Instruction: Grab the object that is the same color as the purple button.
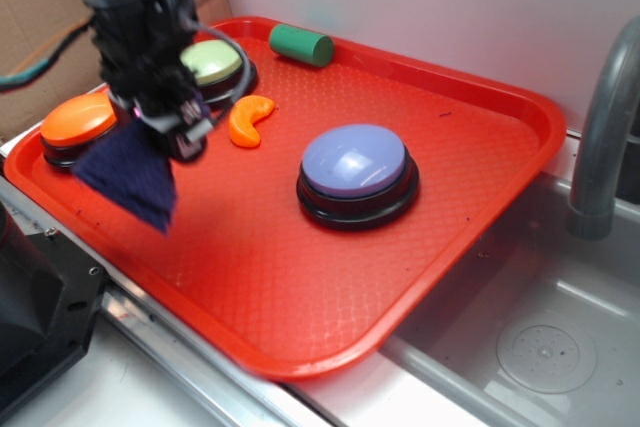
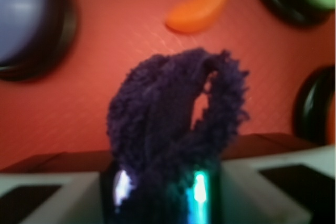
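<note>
Pinching the dark purple rag (image 1: pixel 128 175) above the red tray (image 1: pixel 300 277), the gripper (image 1: pixel 165 132) seemingly needs only a secure hold.

The exterior view is evenly bright, with a soft white glare on the glossy lavender-blue dome button (image 1: pixel 355 160) and a faint shadow under it on the red plastic tray (image 1: pixel 480 147). The wrist view is soft throughout; the dark purple fuzzy cloth (image 2: pixel 173 114) and tray edges are blurred.

Orange crescent (image 1: pixel 250 120), green cylinder (image 1: pixel 301 44)
</note>
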You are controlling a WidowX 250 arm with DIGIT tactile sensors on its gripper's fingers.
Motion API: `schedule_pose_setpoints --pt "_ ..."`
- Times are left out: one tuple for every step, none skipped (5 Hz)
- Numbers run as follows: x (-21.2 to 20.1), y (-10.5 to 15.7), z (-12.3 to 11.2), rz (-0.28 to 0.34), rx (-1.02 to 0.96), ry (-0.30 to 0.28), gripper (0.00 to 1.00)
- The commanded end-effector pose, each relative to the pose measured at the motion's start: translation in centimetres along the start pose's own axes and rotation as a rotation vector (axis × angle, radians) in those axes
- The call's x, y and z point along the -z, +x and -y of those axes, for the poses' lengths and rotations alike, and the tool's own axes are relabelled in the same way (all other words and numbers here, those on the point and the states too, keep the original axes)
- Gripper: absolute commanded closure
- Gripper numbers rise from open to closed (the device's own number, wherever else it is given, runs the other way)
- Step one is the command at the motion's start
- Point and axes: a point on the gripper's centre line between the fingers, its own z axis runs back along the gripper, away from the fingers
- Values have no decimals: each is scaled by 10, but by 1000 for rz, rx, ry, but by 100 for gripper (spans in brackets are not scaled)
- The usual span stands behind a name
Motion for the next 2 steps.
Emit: schedule_pose_setpoints --pt "-81 7 -22 53 -21 43 100" --pt "-84 18 -14 13 -24 94 100"
